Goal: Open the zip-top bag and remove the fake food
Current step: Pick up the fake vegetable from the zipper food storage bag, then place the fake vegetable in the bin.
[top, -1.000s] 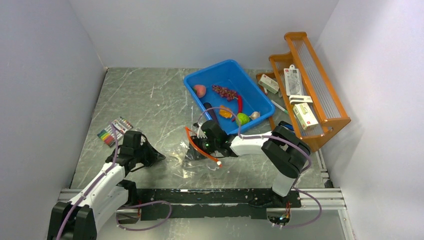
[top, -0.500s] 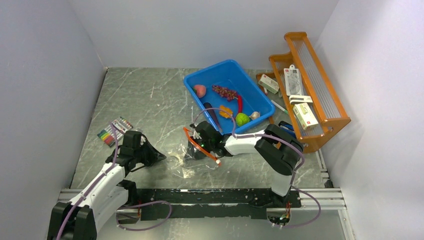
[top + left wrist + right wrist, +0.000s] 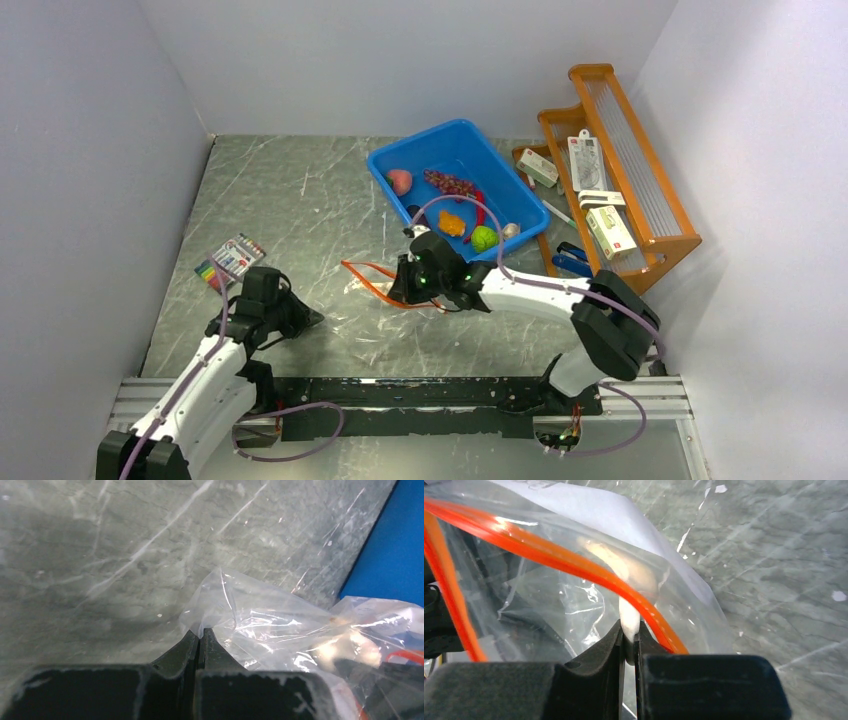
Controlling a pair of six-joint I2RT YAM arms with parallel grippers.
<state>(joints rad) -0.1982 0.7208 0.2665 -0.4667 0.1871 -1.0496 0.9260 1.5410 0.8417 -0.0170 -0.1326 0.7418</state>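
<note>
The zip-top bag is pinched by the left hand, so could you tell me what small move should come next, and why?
Probably ease the right hand slightly away from the left hand, to draw the fake food out of the bag's mouth. The left hand is shut on a clear corner, the right hand on the whitish fake food beside the orange zip strip, which loops open.

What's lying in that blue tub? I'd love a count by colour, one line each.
Pink-red peach: 1
Dark red grapes: 1
Red chili: 1
Orange piece: 1
Green ball: 1
Beige bulb: 1
Dark purple eggplant, partly hidden by a cable: 1
Total in the blue bin: 7
</note>
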